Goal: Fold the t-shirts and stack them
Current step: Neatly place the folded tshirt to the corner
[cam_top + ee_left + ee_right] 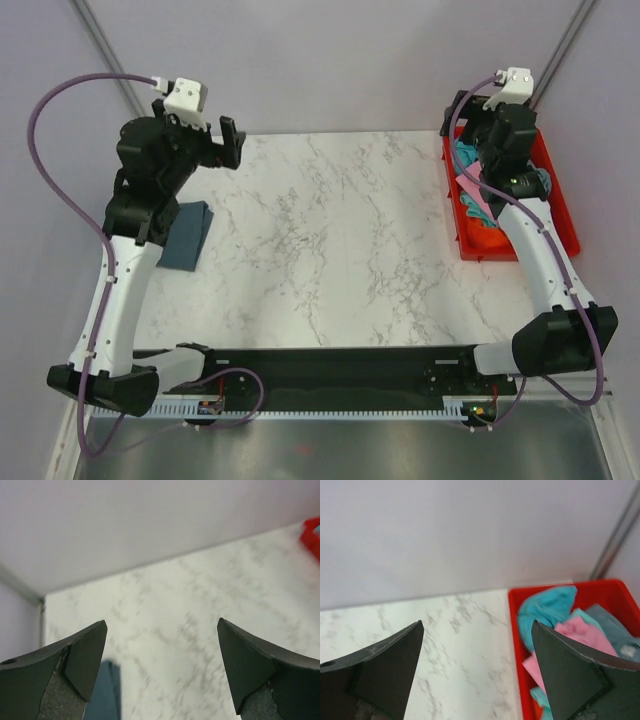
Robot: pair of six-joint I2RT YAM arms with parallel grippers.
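A folded dark slate-blue t-shirt (189,235) lies at the table's left edge, partly under my left arm; its corner shows in the left wrist view (107,692). Pink (474,204) and teal (466,156) t-shirts lie crumpled in the red bin (560,205); the right wrist view shows the teal one (545,611), the pink one (580,635) and a greyish-blue one (615,627). My left gripper (232,140) is open and empty, raised above the table's back left. My right gripper (490,135) is open and empty, raised over the bin's back-left rim. An orange shirt shows in the bin.
The white marble table (330,240) spans the middle. The red bin stands at the back right. Grey walls and metal corner posts (100,45) close in the back and sides. A black rail (330,365) runs along the near edge.
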